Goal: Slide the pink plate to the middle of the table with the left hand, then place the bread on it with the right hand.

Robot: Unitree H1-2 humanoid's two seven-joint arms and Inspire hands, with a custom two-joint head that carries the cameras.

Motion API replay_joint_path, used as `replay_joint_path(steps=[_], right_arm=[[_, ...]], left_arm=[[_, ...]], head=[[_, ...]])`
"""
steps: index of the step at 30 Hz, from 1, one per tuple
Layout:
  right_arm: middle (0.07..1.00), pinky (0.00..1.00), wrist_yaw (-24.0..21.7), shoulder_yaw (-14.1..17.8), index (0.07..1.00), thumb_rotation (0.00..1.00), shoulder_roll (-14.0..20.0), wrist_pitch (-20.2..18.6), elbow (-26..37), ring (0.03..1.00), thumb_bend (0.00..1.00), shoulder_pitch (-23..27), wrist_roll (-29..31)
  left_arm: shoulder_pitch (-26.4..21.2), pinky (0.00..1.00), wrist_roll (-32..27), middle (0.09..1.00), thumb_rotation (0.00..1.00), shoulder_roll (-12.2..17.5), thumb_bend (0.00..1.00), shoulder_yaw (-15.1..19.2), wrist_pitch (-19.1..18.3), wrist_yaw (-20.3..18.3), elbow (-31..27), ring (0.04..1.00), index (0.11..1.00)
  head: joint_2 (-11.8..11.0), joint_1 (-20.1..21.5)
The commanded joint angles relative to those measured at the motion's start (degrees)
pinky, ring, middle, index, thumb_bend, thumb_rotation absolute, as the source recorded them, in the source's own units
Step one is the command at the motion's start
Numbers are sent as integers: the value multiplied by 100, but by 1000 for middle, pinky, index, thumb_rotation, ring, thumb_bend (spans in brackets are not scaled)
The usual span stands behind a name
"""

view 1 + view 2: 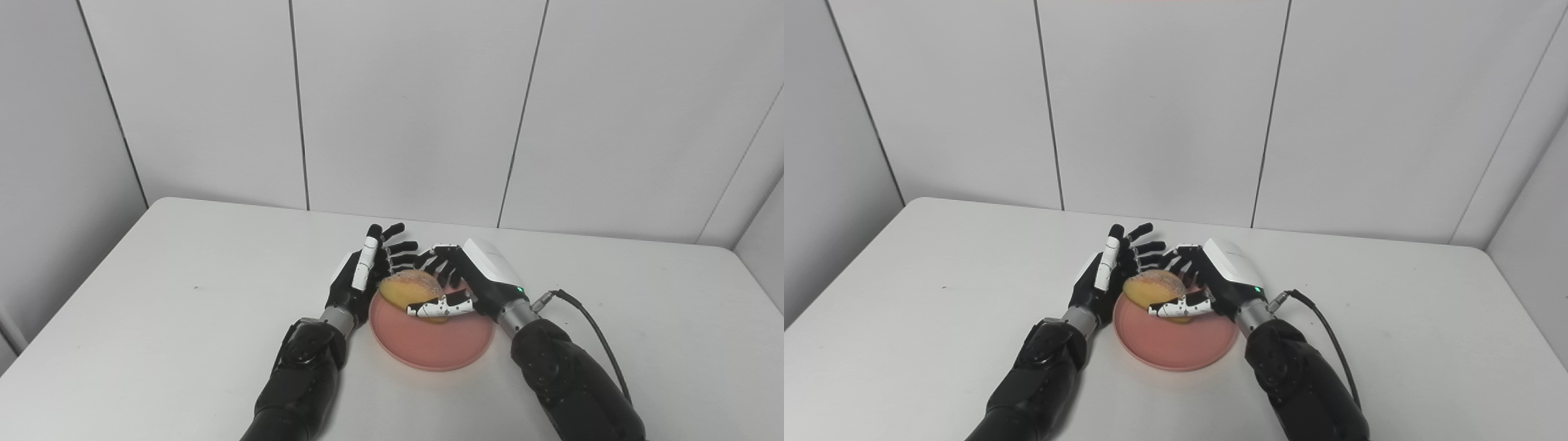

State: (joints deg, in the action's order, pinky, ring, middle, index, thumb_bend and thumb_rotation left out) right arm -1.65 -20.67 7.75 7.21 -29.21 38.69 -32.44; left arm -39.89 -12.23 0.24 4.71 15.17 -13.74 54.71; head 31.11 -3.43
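1. Bread (411,289) sits in the right hand (467,283), over the far-left part of the plate (438,346). Thumb lies across its near side, fingers (436,260) curl round the far side. Right hand: closed on the bread.
2. Plate rests flat on the surface (184,294), roughly mid-width and toward the near edge. Judged: the slide step is done.
3. Left hand (361,275) stands just left of the plate, palm turned inward, fingers apart and pointing away from the robot. It holds nothing. Whether it touches the plate rim or the bread cannot be told from either view.
4. Key relation: bread is above the plate, not off to one side; the plate's bare middle lies below and toward the robot from the bread. Bread's long axis runs roughly left-right, tilted, left end higher. Cannot tell if its underside already touches the plate.
5. Judged next need: lower slightly and draw a little nearer, then spread the fingers. Right hand is the only one placed to do this.
6. Risk: the left hand is crowding the bread; release on the rim side could let it roll off the left edge.
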Motion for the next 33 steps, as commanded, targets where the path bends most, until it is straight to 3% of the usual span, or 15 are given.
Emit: replay_joint_path(steps=[1,10,20,21,23,25,27,30,33], right_arm=[[718,620,267,86,754,439,17,286,164,702,1000,209,0],[788,721,430,54,785,513,31,308,313,801,1000,180,-40],[761,660,637,67,765,516,-8,302,377,764,1000,98,-172],[755,642,686,77,762,593,-9,326,373,752,1000,89,-178],[749,629,742,202,763,745,-57,386,409,742,1000,16,27],[743,625,764,331,765,835,-119,467,422,735,1000,-41,221],[743,644,789,717,781,915,-363,695,416,735,1000,-183,933],[817,770,577,1347,846,970,-759,892,414,815,1000,-381,2194],[911,863,480,1613,932,999,-875,918,413,892,990,-465,2611]], left_arm=[[49,688,-12,763,984,10,754,-3,-259,-73,33,731,854],[80,688,-6,760,987,30,746,9,-257,-94,-7,721,843],[138,689,42,747,1000,80,753,-19,-218,-112,-71,704,857],[143,688,43,748,993,82,755,-20,-213,-106,-76,703,852],[158,691,65,737,980,63,767,-6,-219,11,-109,705,843],[169,701,68,737,969,40,775,20,-198,106,-129,718,844],[186,730,-38,764,939,-81,782,191,-4,369,-163,764,856],[180,861,-45,844,910,-228,798,362,201,690,-261,857,895],[178,964,59,925,924,-280,805,358,417,832,-341,941,919]], head=[[6,-1],[-39,81],[-92,124],[-92,124],[-117,128],[-123,134],[-118,137],[-109,128],[-112,132]])
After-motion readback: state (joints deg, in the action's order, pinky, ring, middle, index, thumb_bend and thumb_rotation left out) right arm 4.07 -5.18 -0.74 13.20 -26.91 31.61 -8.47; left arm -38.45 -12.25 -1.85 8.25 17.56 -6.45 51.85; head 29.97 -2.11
